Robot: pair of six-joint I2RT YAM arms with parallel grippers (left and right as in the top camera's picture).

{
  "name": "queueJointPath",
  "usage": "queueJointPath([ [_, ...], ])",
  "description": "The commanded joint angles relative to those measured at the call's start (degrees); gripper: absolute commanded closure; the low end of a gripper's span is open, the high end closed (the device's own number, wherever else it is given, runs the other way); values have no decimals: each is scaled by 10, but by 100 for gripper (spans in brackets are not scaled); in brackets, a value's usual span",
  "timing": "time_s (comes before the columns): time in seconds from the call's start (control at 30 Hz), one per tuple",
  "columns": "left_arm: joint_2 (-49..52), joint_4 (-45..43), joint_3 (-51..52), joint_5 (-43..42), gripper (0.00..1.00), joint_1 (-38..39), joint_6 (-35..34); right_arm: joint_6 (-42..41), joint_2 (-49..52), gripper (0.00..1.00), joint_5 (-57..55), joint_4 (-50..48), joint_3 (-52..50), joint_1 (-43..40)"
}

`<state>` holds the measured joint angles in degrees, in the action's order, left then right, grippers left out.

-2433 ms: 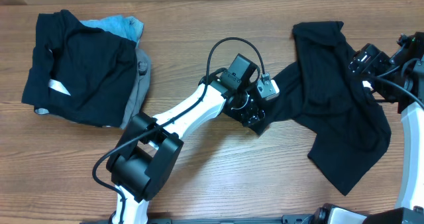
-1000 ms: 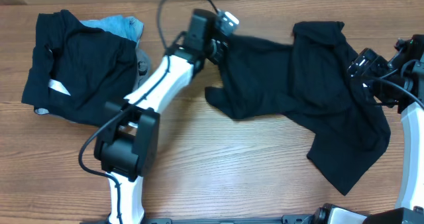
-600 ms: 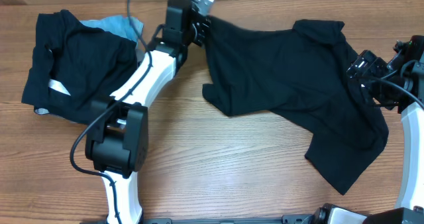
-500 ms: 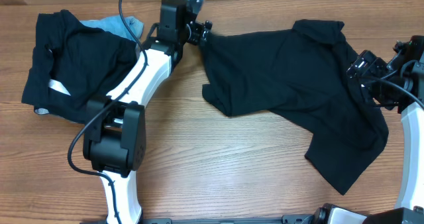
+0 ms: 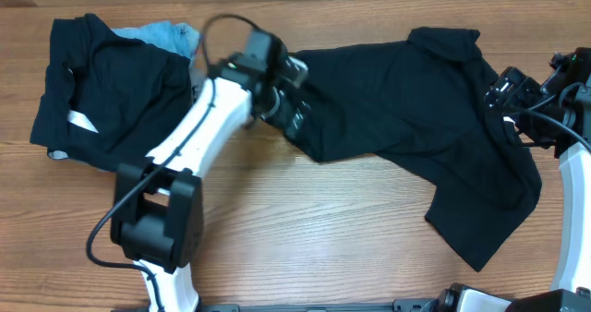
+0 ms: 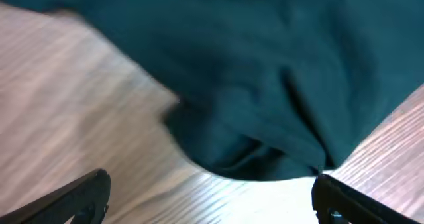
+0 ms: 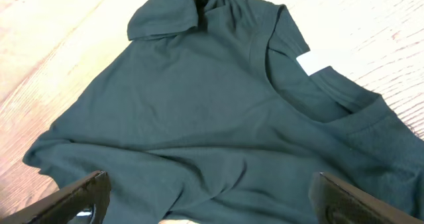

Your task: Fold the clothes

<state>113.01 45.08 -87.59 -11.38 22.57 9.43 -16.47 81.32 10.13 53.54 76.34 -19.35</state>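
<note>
The black T-shirt lies spread across the right half of the table, its lower part trailing toward the front right. My left gripper hovers open over the shirt's left edge. In the left wrist view the rumpled hem lies on the wood ahead of the open left gripper, with nothing between the fingers. My right gripper is open above the shirt's right side. The right wrist view shows the collar and white tag beyond the open right gripper, with cloth below it.
A pile of other garments sits at the back left: a black one with a slanted white strip, a light-blue one and a grey one. Bare wood runs along the front.
My left gripper dragged the shirt's left side toward the back left, opened and let go, then swung toward the front over the shirt's left edge. The right arm stayed still.
</note>
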Motion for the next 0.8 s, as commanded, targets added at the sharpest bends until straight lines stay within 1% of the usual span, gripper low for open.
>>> queueJointPath([
  [0.0, -8, -49, 61, 84, 0, 65, 26, 4, -2, 0, 5, -5, 2, 1],
  [0.03, -8, -65, 71, 102, 0, 78, 26, 4, -2, 0, 7, -5, 2, 1],
  [0.17, -8, -138, 139, 106, 0, 103, 32, 4, -2, 0, 7, -5, 2, 1],
  [0.27, -8, -161, 172, 110, 0, 102, 48, 4, -2, 0, 7, -5, 2, 1],
  [0.3, -8, -162, 174, 117, 3, 100, 47, 4, -2, 0, 7, -5, 2, 1],
  [0.33, -8, -163, 174, 120, 14, 100, 47, 4, -2, 0, 7, -5, 2, 1],
  [0.4, -8, -166, 174, 120, 24, 100, 47, 4, -2, 0, 7, -5, 2, 1],
  [0.5, -8, -178, 174, 122, 24, 100, 48, 4, -2, 0, 7, -5, 2, 1],
  [0.57, -8, -197, 174, 126, 28, 100, 48, 4, -2, 0, 7, -5, 2, 1],
  [0.6, -8, -207, 174, 130, 35, 100, 48, 4, -2, 0, 7, -5, 2, 1],
  [0.67, -8, -224, 174, 135, 61, 100, 57, 4, -2, 0, 7, -5, 2, 1],
  [0.7, -8, -225, 174, 135, 70, 100, 59, 4, -2, 0, 7, -5, 2, 1],
  [0.77, -8, -226, 174, 135, 91, 100, 58, 4, -2, 0, 7, -7, 2, 1],
])
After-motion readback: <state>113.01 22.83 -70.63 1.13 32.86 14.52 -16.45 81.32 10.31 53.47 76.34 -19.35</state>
